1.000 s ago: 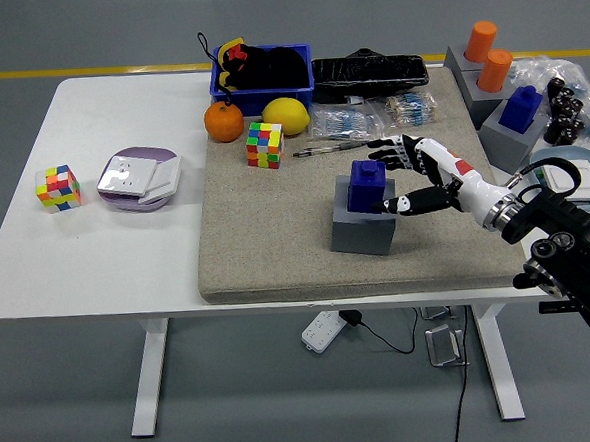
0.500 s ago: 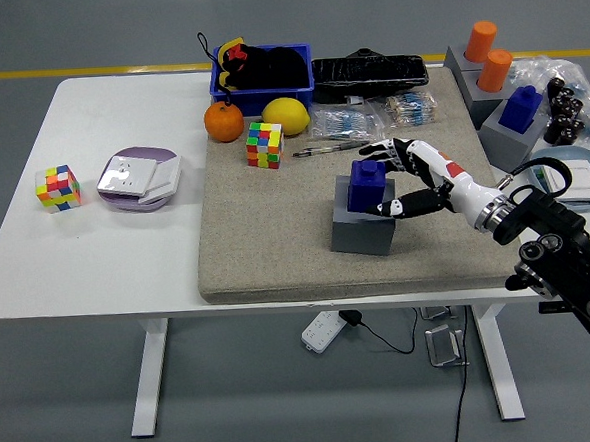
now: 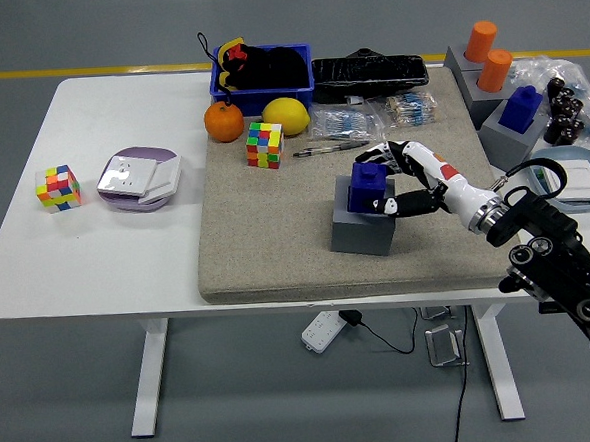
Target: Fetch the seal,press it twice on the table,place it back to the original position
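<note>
Since a second ago my right hand [image 3: 391, 180] has slid leftward and now wraps the blue seal [image 3: 367, 187], fingers [image 3: 376, 156] over its far side and thumb against the near side. The seal sits on its grey block [image 3: 362, 230], near the middle of the beige mat [image 3: 266, 243]. I see bare mat left of the block and toward the mat's near edge. The colour cube [image 3: 264, 145] stands well apart, toward the far edge.

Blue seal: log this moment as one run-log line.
phase: grasping | right robot hand: fingers closing around blue seal | seal: on grey block | left: not in view
</note>
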{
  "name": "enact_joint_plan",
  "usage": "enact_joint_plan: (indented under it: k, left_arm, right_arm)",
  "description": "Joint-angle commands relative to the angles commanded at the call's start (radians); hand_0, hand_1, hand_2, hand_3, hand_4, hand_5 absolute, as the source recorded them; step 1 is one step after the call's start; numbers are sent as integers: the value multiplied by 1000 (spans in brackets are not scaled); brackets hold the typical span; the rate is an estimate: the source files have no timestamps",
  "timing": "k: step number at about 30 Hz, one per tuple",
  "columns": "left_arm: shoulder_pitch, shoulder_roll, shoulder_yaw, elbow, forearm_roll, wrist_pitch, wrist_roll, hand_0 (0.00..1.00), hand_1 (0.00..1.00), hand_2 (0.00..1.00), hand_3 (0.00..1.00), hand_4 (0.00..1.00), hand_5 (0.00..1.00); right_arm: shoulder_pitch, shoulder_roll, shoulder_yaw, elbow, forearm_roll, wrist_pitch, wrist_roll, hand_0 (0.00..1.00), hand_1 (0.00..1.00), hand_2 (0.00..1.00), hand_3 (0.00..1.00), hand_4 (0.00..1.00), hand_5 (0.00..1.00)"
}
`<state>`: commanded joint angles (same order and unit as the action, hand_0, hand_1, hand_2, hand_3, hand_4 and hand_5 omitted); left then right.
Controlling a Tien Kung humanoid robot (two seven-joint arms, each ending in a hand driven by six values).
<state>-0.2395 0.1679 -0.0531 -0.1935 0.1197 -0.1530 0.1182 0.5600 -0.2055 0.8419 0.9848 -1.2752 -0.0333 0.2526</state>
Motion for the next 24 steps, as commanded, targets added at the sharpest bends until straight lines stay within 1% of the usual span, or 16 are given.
enact_joint_plan:
  k: [5, 6, 9, 11, 12, 17, 18, 24]
  left_arm:
    - [-1, 0, 1, 0, -1, 0, 0, 820, 818, 792, 836, 817, 435]
    - [-1, 0, 1, 0, 0, 0, 0, 820, 817, 792, 836, 817, 436]
    - [-1, 0, 1, 0, -1, 0, 1, 820, 817, 792, 836, 817, 436]
    - [-1, 0, 0, 0, -1, 0, 1, 820, 817, 792, 836, 817, 436]
    - [0, 0, 0, 0, -1, 0, 1, 820, 818, 792, 836, 817, 434]
    - [1, 0, -3, 1, -1, 0, 1, 820, 818, 792, 836, 817, 434]
    - [1, 0, -3, 1, -1, 0, 1, 820, 818, 791, 836, 817, 434]
    - [1, 0, -11, 1, 3, 0, 0, 820, 818, 792, 836, 817, 434]
  right_arm:
    - [4, 2, -9, -5, 1, -30, 8, 588, 505, 506, 567, 723, 2]
    - [5, 2, -10, -5, 3, -35, 10, 562, 439, 429, 469, 682, 2]
    - [4, 1, -11, -4, 10, -42, 16, 562, 439, 429, 469, 682, 2]
    - [4, 0, -9, -2, 12, -42, 18, 562, 439, 429, 469, 682, 2]
    - [2, -1, -6, 2, 12, -42, 18, 549, 422, 414, 440, 663, 2]
    - [-9, -13, 23, 33, 9, -34, 13, 549, 422, 414, 440, 663, 2]
    - [-10, -14, 27, 38, 8, -33, 12, 546, 423, 415, 438, 648, 2]
    - [-41, -42, 106, 98, -4, -20, 4, 546, 418, 411, 438, 653, 2]
